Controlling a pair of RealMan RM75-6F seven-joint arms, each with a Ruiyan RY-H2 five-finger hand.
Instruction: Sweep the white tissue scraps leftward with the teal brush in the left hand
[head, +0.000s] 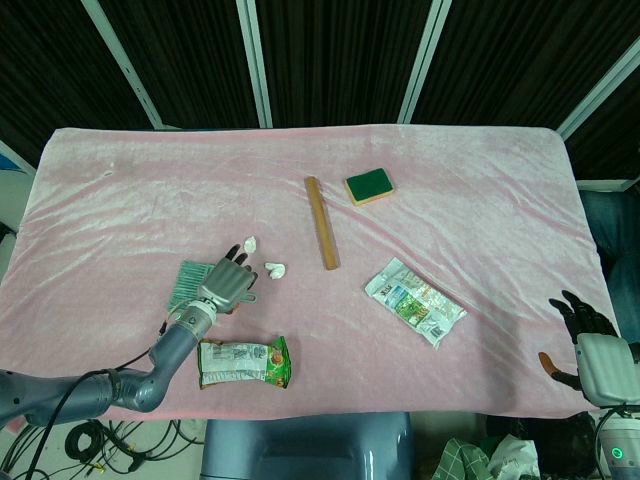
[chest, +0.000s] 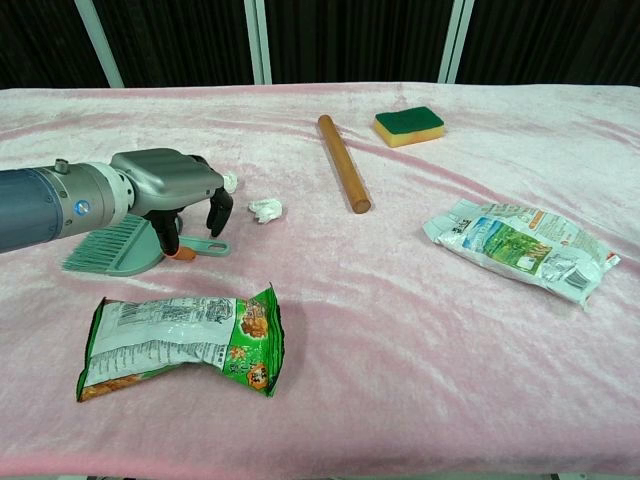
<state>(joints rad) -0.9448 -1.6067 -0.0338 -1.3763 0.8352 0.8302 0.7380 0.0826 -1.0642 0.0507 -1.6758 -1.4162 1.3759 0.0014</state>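
Note:
The teal brush lies flat on the pink cloth at front left, bristles pointing left and its handle pointing right. My left hand is down at the handle with its fingers curved downward and apart, not closed around it. One white tissue scrap lies just right of the hand, also visible as the scrap in the chest view. A second scrap sits just beyond the fingertips. My right hand stays at the table's front right edge, fingers spread and empty.
A green snack bag lies close in front of the left hand. A wooden stick and a green-and-yellow sponge lie mid-table. A white packet rests at the right. Pink cloth covers the table.

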